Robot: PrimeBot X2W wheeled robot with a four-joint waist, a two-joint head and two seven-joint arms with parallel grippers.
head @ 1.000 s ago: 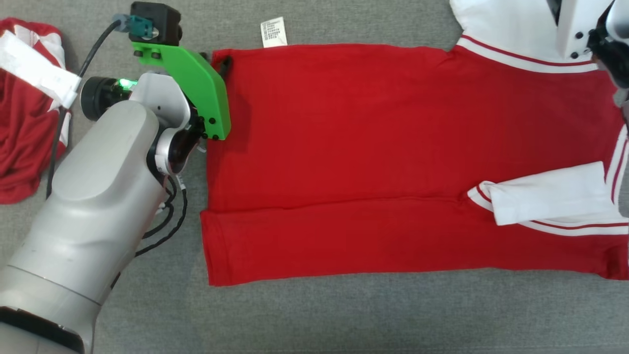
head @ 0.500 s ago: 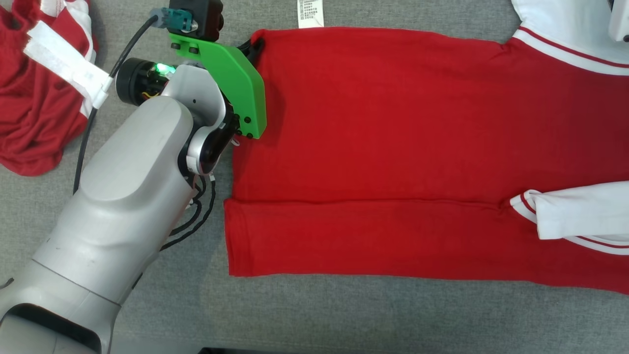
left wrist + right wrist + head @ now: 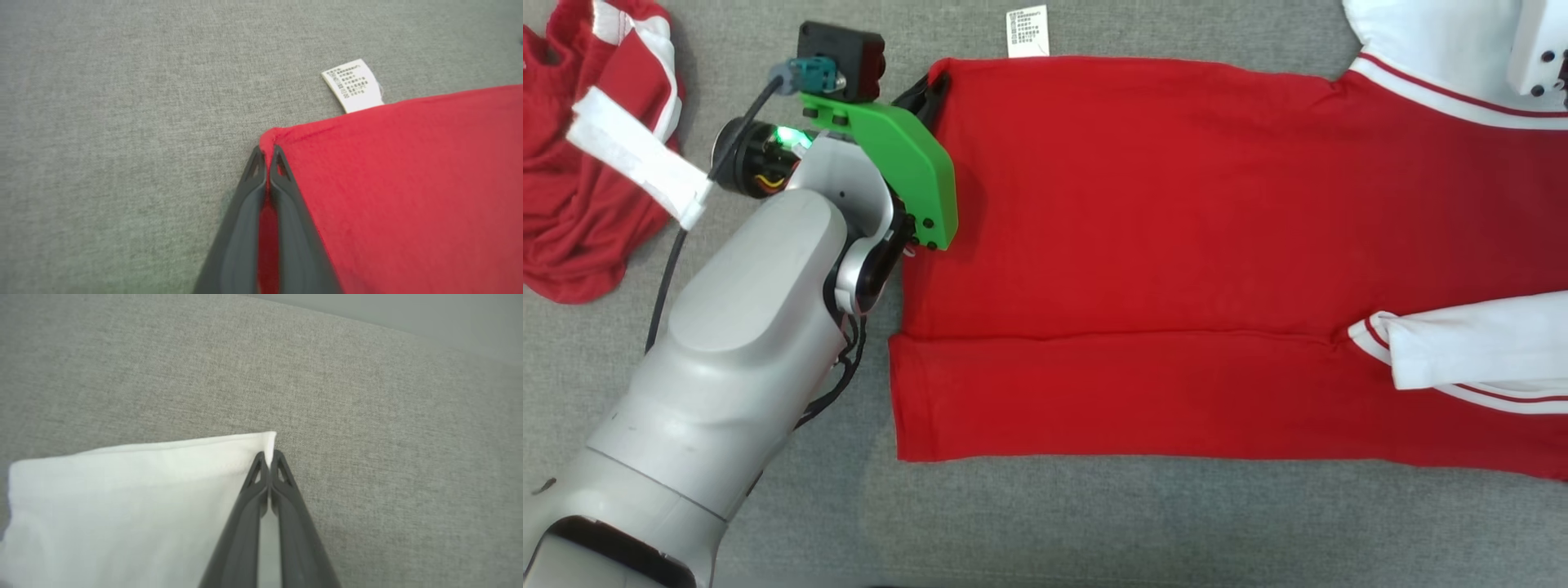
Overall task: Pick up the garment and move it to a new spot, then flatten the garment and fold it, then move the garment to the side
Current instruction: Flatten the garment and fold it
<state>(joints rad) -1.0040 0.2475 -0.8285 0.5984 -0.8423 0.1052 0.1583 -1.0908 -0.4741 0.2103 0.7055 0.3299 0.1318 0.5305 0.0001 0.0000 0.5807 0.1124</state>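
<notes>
1. The left gripper (image 3: 267, 157) is pinched tight on the red hem corner of the shirt (image 3: 1176, 229), with cloth showing between its jaws.
2. The right gripper (image 3: 267, 457) is closed the same way, its tips nipping a white corner of the same shirt.
3. Both held corners seem to lie on one long edge, probably so the two arms can lift that edge together and carry it over for a fold.
4. A label (image 3: 354, 85) sticks out from that edge at 1 o'clock from the left tips.
5. The shirt lies flat on the grey table (image 3: 1094, 523), mid head view. Its 6 o'clock strip looks folded over, and a white sleeve (image 3: 1478, 343) lies across it at 4 o'clock.
6. A crumpled second garment (image 3: 580, 188) sits at 10 o'clock, well apart.
</notes>
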